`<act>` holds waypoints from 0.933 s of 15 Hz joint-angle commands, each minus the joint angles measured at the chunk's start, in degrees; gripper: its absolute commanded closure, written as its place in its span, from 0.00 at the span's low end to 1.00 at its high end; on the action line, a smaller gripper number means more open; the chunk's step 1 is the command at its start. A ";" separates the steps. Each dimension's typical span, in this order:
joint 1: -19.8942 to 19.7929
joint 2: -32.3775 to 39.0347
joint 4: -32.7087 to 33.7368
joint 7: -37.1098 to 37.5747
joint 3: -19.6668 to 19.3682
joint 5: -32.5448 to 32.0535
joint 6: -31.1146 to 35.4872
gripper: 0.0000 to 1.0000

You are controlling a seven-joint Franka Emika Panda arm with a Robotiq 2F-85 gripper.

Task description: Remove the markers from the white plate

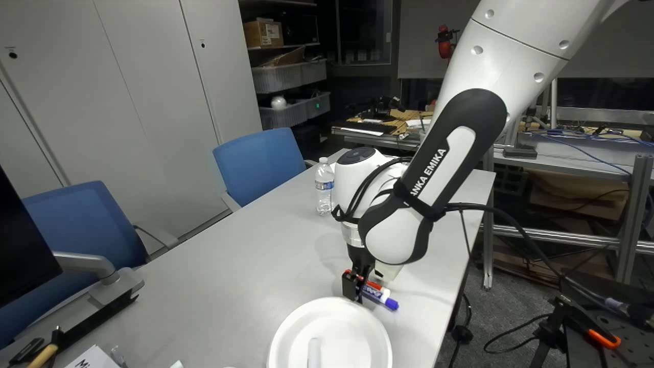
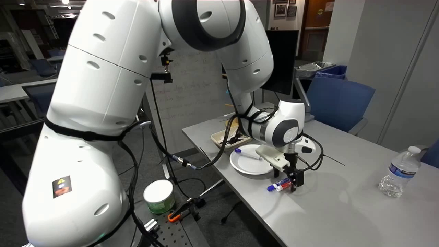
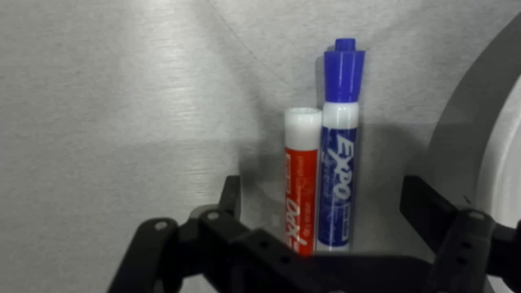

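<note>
gripper (image 3: pixel 321 187) spread around red marker (image 3: pixel 302 179), blue marker (image 3: pixel 340 162) | risk: plate (image 1: pixel 352 335) may be pushed | cause: sideways move, finger stands near rim

The wrist view crops the white plate (image 3: pixel 505 175).

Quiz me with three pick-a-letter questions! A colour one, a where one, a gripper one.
1. The cap of the marker on the plate is: A green; B yellow; C blue.
2. The red marker lies: A on the table; B on the plate; C on a chair.
3. The gripper is: A shut on a marker; B open; C shut, empty.

1 C: an exterior view shows it blue.
2 A: the wrist view shows it lying there.
3 B: its fingers stand apart in the wrist view.
</note>
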 commanded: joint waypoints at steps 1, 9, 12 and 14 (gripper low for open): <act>1.81 0.44 -0.55 1.17 -1.71 -0.63 3.44 0.00; 6.18 -13.23 -2.77 2.89 -5.26 -6.99 -0.40 0.00; 4.23 -15.52 -2.56 -0.68 0.03 -2.93 -1.89 0.00; 3.27 -15.65 -1.97 -3.09 3.96 1.20 -3.23 0.00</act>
